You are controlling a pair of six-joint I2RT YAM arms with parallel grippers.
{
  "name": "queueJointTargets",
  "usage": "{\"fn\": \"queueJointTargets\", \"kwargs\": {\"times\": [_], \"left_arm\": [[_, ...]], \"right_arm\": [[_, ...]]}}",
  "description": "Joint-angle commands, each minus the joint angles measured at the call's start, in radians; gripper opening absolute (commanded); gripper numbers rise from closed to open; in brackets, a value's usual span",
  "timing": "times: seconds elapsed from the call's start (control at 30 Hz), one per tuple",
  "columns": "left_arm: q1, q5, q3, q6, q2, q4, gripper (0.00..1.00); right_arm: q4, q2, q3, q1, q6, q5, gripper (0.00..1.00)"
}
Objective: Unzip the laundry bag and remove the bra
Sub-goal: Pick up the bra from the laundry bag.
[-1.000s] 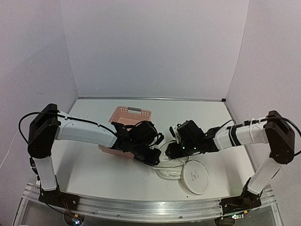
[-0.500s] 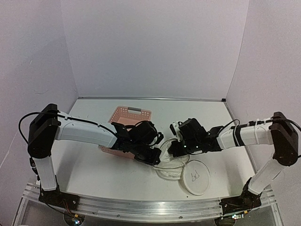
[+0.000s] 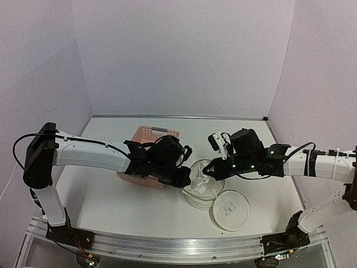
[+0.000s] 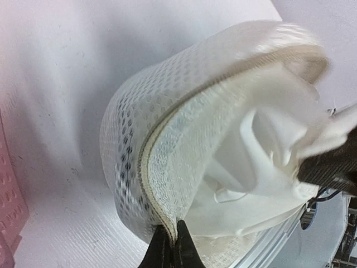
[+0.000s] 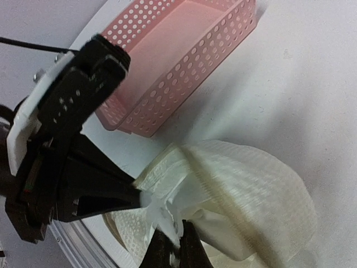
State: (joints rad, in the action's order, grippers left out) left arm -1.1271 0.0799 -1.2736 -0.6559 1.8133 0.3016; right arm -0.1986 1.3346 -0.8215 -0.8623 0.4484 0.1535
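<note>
The left fingers [image 4: 160,254] are pressed together on the zip-edged rim of the laundry bag [image 4: 139,134]; the right fingers [image 5: 158,251], also closed, pinch white fabric of the bra [image 4: 262,162] in the bag's open mouth; the bag sits on the worktop [image 3: 111,201], its printed round end flat at its 4 o'clock; the pink basket [image 3: 146,135] is at its 10 o'clock.

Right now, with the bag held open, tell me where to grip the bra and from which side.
Take the loose white fold of the bra bulging from the open mouth of the laundry bag, coming from the robot's right, opposite the left gripper, whose jaws pinch the zipper rim. The mouth gapes that way; the right gripper is shut on that fold.
</note>
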Motion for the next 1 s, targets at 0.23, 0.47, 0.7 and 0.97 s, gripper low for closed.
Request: {"fn": "queueJointTargets", "kwargs": {"times": [0.23,0.47,0.7,0.97], "left_arm": [[-0.001,-0.055,-0.059,0.001,-0.061,-0.055,0.0],[-0.001,-0.027,-0.073,0.0,-0.021,-0.055,0.0],[-0.002,-0.025,-0.059,-0.007,-0.013,-0.053,0.0],[-0.002,-0.019,-0.042,-0.018,-0.006,-0.055,0.0]], "right_arm": [[-0.078,-0.177,0.066,0.001,-0.09,0.171,0.0],[-0.049,-0.265,0.03,0.002,-0.071,0.172,0.0],[-0.037,-0.301,-0.04,0.001,-0.049,0.127,0.0],[-0.028,-0.364,-0.112,0.001,-0.025,0.073,0.0]]}}
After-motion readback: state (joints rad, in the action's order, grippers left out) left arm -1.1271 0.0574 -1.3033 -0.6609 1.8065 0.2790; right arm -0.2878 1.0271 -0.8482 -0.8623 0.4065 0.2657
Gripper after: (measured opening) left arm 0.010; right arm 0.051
